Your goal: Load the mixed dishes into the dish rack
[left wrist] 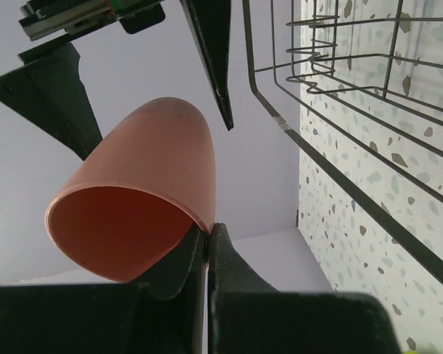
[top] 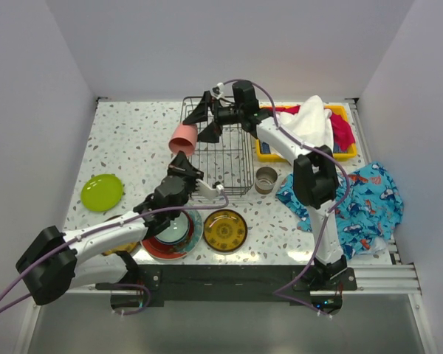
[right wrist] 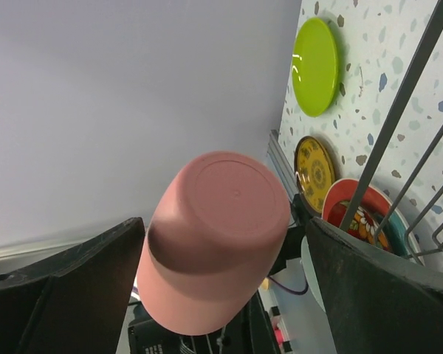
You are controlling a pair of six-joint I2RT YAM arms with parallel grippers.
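We see the pink cup [top: 183, 138] held up off the bench [top: 133, 140], tipped on its side just beside the left edge of the dish rack [top: 229, 158] and not yet inside it. The left gripper [left wrist: 208, 240] has its fingers closed on the cup's rim, one inside the wall and one outside. The right gripper [top: 201, 122] has its fingers spread wide on either side of the cup's base. From its wrist view we cannot quite tell whether either one touches the cup, though we judge there is a gap.

The main worry for us is the hold itself. A pinch on a thin rim is small, so a nudge from the right fingers could pivot the cup loose. If the left fingers let go before the right ones close, the cup falls to the bench or strikes the rack's top wire. Closing on the tapered base could also squeeze the cup outward. Both grippers work close to the wires, so a snag or a knock between them is possible.
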